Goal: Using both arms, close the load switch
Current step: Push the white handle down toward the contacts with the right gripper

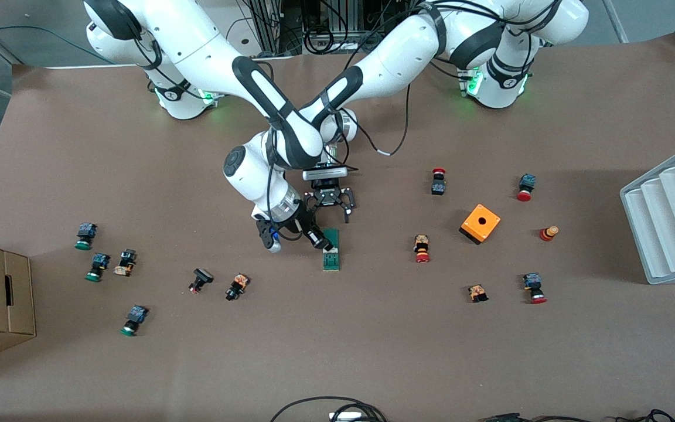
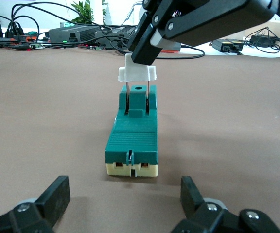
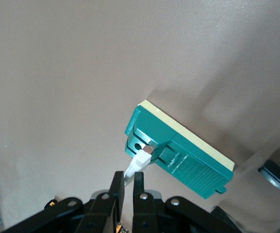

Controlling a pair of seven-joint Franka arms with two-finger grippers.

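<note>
Tabletop (image 1: 372, 351): load switch (image 1: 331, 252) axis runs toward camera; tab (image 2: 138, 73) upright.

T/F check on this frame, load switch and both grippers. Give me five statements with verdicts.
1. The right gripper is shut on the load switch's white tab. True.
2. The white tab is pushed flat into the load switch. False: it stands raised above the green body.
3. The left gripper grips the load switch body. False: its jaws are open and it is short of the switch, not touching it.
4. The load switch lies on the table. True.
5. The orange box touches the load switch. False: it sits apart, toward the left arm's end.
</note>
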